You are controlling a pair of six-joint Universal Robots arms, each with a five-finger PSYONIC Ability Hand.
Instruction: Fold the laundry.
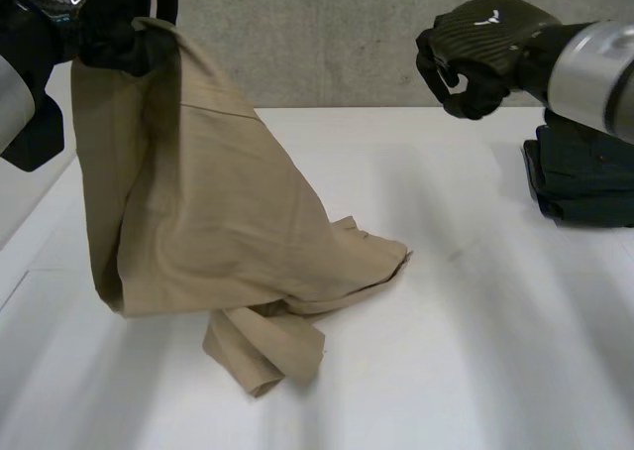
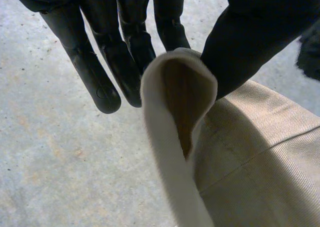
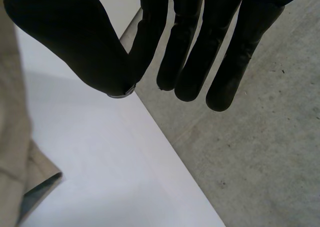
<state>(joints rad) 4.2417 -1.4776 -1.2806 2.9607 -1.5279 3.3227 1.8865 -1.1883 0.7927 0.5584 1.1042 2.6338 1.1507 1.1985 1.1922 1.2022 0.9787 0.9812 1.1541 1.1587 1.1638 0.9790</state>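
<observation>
1. Head view, far left: left hand (image 1: 114,39) raised high, gripping the top edge of the tan twill garment (image 1: 198,222). In the left wrist view, a rolled fold of that edge (image 2: 175,102) pinched between the thumb and near-straight fingers (image 2: 107,82).
2. Hanging from that single pinch: upper part in the air, lower part crumpled on the white table (image 1: 475,351) left of centre, one narrow strip doubled over nearest the camera.
3. Long axis near upright, top end pointing up into the pinch, lower end fanning rightward toward mid-table.
4. Far right: right hand (image 1: 475,49) hovering well apart from the cloth, fingers loosely relaxed, thumb close beside them, holding nothing. Dark folded clothes (image 1: 584,182) stacked below it at the table's edge.
5. Likely trouble: slipping out of the one narrow pinch under the hanging weight; twisting or bunching if dragged with no second hold; the doubled strip spoiling a flat lay.
</observation>
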